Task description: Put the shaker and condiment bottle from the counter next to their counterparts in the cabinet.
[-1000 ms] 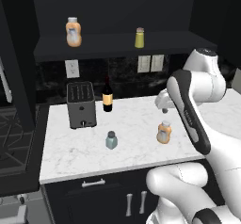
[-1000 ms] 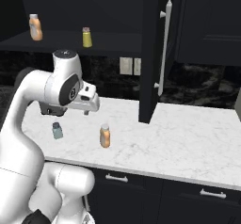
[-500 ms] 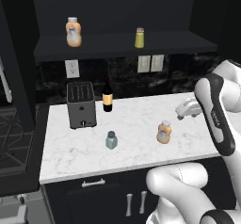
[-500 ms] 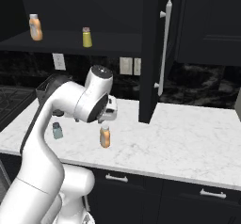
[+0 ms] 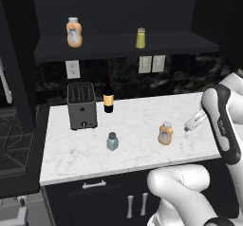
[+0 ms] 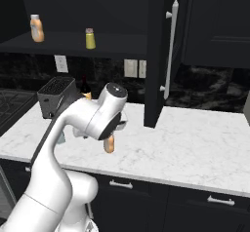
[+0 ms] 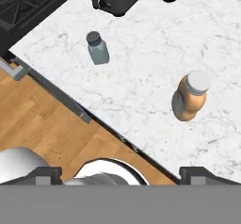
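The pale blue-grey shaker [image 5: 112, 141] stands near the front of the white marble counter [image 5: 137, 113]. The orange condiment bottle [image 5: 165, 133] is upright to its right. My gripper [image 5: 193, 122] hangs open just right of that bottle, holding nothing. In the hand view the shaker [image 7: 98, 48] and the bottle [image 7: 190, 97] lie ahead of the wide-apart fingertips [image 7: 45, 173]. On the dark cabinet shelf [image 5: 123, 44] stand the counterpart orange bottle [image 5: 73, 32] and the yellow-green shaker [image 5: 141, 38]. In the right base view my arm covers only the top of the bottle [image 6: 111, 145].
A black toaster [image 5: 81, 105] and a dark wine bottle [image 5: 108, 96] stand at the back left of the counter. An open cabinet door [image 6: 156, 55] with a long silver handle hangs to the right. A stove [image 5: 14, 139] adjoins the counter's left end.
My arm has swung right across the counter, carrying the hand from above the middle to just right of the orange bottle. The bottles and shakers have not moved.
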Available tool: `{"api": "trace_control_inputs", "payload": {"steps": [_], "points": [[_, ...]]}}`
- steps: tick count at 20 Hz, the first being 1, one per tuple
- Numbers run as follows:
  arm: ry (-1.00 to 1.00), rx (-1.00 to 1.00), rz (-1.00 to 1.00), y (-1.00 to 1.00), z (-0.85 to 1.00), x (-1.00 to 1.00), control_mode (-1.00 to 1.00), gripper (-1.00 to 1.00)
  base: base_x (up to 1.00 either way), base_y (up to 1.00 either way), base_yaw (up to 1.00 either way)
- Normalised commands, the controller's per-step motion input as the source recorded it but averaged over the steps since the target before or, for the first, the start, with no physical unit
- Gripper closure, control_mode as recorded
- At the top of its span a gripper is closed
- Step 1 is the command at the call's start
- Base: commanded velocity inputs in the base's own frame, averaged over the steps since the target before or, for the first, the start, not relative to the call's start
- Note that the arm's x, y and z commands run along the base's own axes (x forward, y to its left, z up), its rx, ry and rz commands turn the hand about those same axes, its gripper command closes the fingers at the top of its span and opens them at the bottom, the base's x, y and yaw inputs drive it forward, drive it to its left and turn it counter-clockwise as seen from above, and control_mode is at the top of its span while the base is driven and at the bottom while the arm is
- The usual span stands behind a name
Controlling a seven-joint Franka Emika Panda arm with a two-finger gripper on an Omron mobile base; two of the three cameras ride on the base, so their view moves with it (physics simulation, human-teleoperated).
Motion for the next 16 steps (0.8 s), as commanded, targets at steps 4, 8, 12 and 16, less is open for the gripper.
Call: {"api": "trace_control_inputs", "payload": {"steps": [4, 8, 12, 16], "points": [[-0.18, -0.08, 0.19, -0.14, -0.60, 0.01, -1.00, -1.00, 0.00, 0.00, 0.00], [-0.17, -0.09, 0.13, -0.21, -0.25, 0.13, -1.00, -1.00, 0.00, 0.00, 0.00], [-0.16, -0.01, 0.30, -0.25, -0.18, 0.52, -1.00, -1.00, 0.00, 0.00, 0.00], [-0.07, 0.07, 0.50, -0.26, 0.00, 0.37, -1.00, -1.00, 0.00, 0.00, 0.00]]}}
